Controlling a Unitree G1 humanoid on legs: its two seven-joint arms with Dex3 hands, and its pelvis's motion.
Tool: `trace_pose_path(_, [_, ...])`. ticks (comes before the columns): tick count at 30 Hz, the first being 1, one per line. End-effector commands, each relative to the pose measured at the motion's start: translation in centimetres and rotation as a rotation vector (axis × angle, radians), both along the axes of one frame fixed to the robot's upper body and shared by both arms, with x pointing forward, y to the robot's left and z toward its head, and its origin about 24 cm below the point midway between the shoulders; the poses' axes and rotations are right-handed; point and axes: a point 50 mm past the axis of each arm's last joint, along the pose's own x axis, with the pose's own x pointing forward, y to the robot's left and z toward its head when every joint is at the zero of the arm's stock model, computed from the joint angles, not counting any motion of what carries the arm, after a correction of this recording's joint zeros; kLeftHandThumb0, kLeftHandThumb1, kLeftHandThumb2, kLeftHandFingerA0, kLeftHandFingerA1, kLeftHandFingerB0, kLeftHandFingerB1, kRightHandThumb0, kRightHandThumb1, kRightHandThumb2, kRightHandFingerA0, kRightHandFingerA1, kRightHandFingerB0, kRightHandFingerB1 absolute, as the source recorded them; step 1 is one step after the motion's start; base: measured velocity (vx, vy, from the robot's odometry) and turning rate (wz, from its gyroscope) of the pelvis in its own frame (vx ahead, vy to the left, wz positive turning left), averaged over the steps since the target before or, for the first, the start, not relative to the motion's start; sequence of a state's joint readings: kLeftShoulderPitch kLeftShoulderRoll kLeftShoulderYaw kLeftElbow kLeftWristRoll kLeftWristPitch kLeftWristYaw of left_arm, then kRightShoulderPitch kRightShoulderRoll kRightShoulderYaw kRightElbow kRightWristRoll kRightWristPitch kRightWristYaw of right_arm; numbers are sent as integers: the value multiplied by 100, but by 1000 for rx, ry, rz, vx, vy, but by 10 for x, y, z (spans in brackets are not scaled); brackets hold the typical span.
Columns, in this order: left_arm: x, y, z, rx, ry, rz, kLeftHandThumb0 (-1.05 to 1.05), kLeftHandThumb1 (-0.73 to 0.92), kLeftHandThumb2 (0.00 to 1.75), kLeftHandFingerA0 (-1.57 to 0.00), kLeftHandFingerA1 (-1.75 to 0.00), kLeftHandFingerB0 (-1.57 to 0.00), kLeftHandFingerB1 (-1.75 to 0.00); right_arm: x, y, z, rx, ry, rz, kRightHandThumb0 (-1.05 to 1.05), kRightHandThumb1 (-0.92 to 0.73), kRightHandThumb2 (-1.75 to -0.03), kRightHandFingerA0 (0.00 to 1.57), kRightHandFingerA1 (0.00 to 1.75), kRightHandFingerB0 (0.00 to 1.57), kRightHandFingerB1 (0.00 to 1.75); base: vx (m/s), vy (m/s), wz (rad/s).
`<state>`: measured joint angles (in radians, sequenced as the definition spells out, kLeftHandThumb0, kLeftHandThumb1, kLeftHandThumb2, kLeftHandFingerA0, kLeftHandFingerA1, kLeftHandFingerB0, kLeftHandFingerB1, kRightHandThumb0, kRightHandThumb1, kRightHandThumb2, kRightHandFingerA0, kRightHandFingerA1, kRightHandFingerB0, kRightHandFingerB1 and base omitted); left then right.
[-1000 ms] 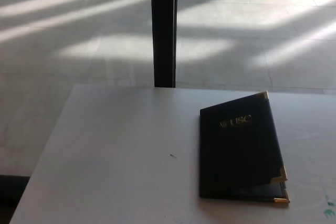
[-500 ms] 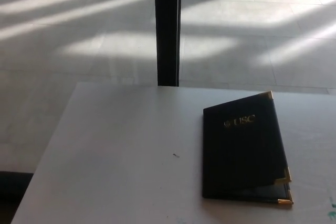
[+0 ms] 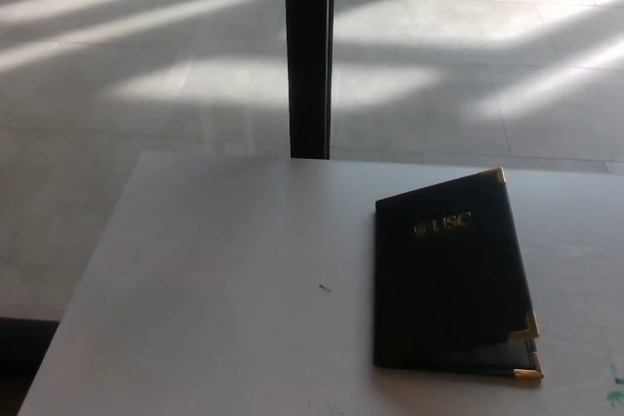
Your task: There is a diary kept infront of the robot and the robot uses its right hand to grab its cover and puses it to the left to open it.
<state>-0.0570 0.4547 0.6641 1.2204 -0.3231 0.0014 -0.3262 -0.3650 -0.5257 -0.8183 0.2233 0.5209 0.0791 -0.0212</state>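
Black diary (image 3: pixel 448 280) on table (image 3: pixel 224 280), cover ajar.

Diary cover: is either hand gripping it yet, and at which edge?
Nothing is held. Neither hand is in view; the diary lies alone on the table, its cover slightly raised at the right edge.

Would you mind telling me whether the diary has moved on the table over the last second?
No. The diary keeps its place relative to the table edge; only the camera shifted slightly.
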Motion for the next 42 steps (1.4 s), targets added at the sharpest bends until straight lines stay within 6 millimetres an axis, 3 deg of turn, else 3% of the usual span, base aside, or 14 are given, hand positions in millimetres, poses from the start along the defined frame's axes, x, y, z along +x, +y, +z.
trace_pose_path(1, [1, 6, 6, 22, -31, 10, -105, 56, 145, -49, -137, -37, -121, 39, 90, -9, 116, 53, 303, -86, -92, -72, 25, 50, 14, 37, 0, 0, 0])
trace_pose_path(4, [2, 6, 6, 22, -34, 9, -105, 56, 146, -50, -138, -36, -120, 48, 103, -23, 183, 96, 353, -37, -52, -113, 1, 50, 0, 49, 0, 0, 0])
trace_pose_path(12, [3, 8, 9, 33, -37, 2, -105, 56, 146, -55, -140, -39, -123, 63, 136, -61, 331, 180, 477, -82, -78, -113, 11, 51, 2, 43, 0, 0, 0])
trace_pose_path(13, [3, 8, 9, 31, -37, 5, -105, 67, 114, -42, -162, -38, -143, 65, 141, -70, 378, 197, 499, -87, -92, -75, 16, 44, 8, 36, 0, 0, 0])
trace_pose_path(14, [4, 7, 9, 29, -39, 4, -105, 58, 150, -52, -141, -39, -123, 67, 147, -79, 443, 212, 516, -38, -50, -112, 0, 50, 2, 51, 0, 0, 0])
trace_pose_path(18, [5, 7, 9, 34, -40, -4, -105, 66, 117, -43, -162, -39, -143, 73, 157, -93, 513, 248, 523, -38, -52, -113, 1, 50, 2, 51, 0, 0, 0])
trace_pose_path(19, [5, 7, 9, 32, -39, -3, -105, 67, 116, -42, -162, -39, -142, 74, 160, -97, 541, 258, 517, -85, -79, -105, 17, 51, 12, 48, 0, 0, 0])
trace_pose_path(21, [5, 7, 9, 25, -43, 4, -105, 67, 114, -43, -162, -39, -143, 76, 168, -108, 563, 293, 531, -37, -53, -114, 0, 49, 2, 51, 0, 0, 0])
trace_pose_path(23, [6, 7, 9, 27, -42, 17, -105, 55, 147, -54, -140, -40, -123, 76, 176, -118, 582, 323, 542, -87, -79, -106, 15, 51, 11, 48, 0, 0, 0])
trace_pose_path(26, [5, 7, 9, 17, -47, 7, -105, 56, 146, -48, -136, -36, -120, 76, 181, -124, 601, 341, 548, -85, -92, -75, 20, 45, 11, 39, 0, 0, 0])
trace_pose_path(28, [6, 7, 9, 17, -47, 13, -105, 55, 146, -51, -138, -37, -121, 76, 184, -128, 592, 359, 558, -37, -51, -113, 1, 50, 2, 51, 0, 0, 0])
trace_pose_path(32, [7, 4, 6, 22, -42, 3, -105, 56, 147, -56, -142, -40, -124, 77, 183, -133, 590, 379, 568, -37, -51, -113, 1, 50, 1, 51, 0, 0, 0])
trace_pose_path(33, [7, 4, 6, 19, -42, 9, -105, 57, 147, -54, -140, -39, -122, 77, 183, -134, 594, 386, 557, -86, -80, -105, 15, 49, 11, 46, 0, 0, 0])
trace_pose_path(42, [8, 4, 6, 17, -44, 11, -105, 56, 147, -61, -144, -44, -125, 72, 192, -144, 666, 383, 564, -87, -92, -75, 20, 42, 10, 37, 0, 0, 0])
